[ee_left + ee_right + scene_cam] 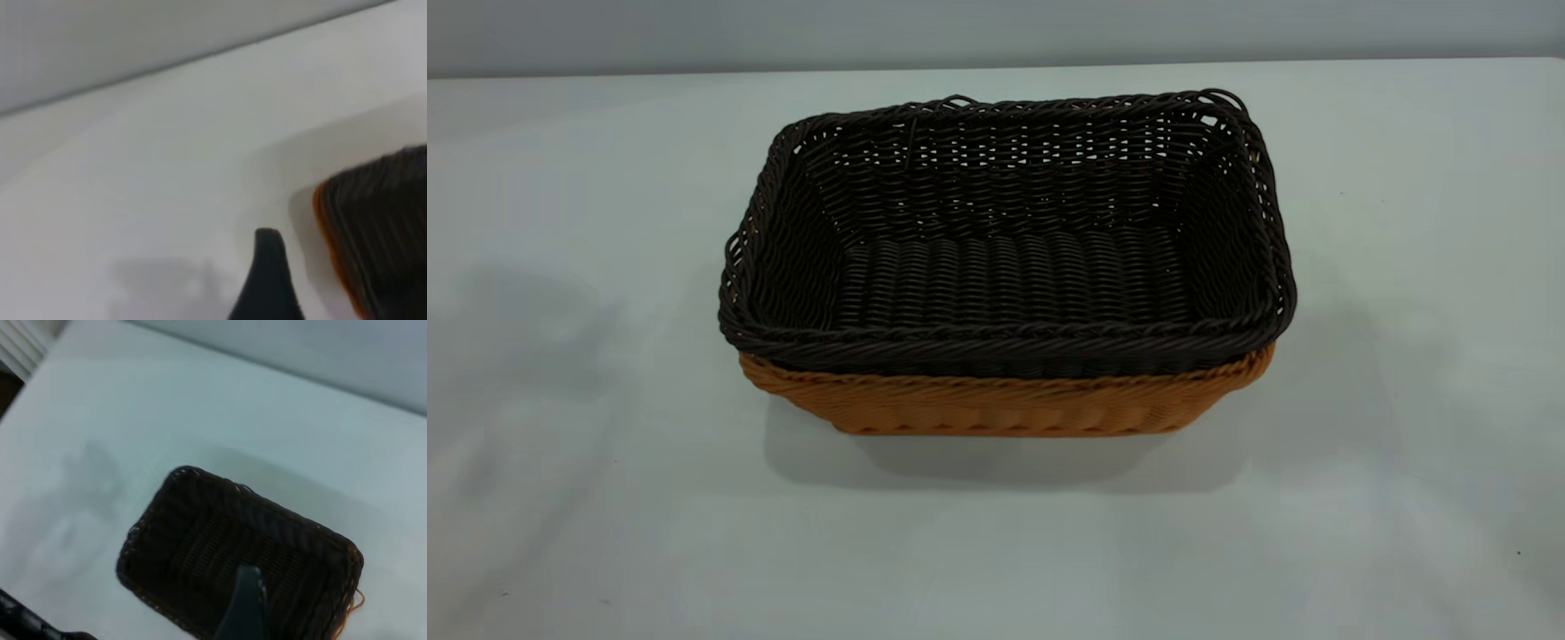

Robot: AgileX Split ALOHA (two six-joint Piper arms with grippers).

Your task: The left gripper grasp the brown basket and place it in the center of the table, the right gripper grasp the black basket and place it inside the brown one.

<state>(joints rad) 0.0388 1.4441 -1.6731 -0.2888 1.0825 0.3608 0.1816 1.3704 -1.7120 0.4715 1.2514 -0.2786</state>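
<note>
Exterior view gives me the clearest reading: the black basket [1009,236] sits nested inside the brown basket [1005,404], its braided rim riding just above the orange-tan rim, and the pair rests near the middle of the surface [560,489]. I judge both parts of my task done: the brown one is placed centrally and the black one is inside it. What remains, as far as I can tell, is only to draw my 2 arms clear.

Neither arm shows in the exterior view. From my left wrist camera I see 1 dark fingertip of my left pincer [268,277] over bare surface, high up and well apart from the stacked baskets. From my right wrist camera, 1 fingertip of my right pincer [243,603] hangs above the black basket's hollow, touching nothing that I can see. With only a single finger visible on each side, I cannot tell whether either pincer stands apart or together.

For room: in the exterior view the far edge of the surface runs across at 12 o'clock, with a plain wall behind it. Open surface lies at 3, 6 and 9 o'clock of the baskets, with nothing standing on it. The black rim has loose strands sticking up at its far corners, around 11 and 1 o'clock, which I judge could snag a finger, so my right arm is better lifted straight up and away.
</note>
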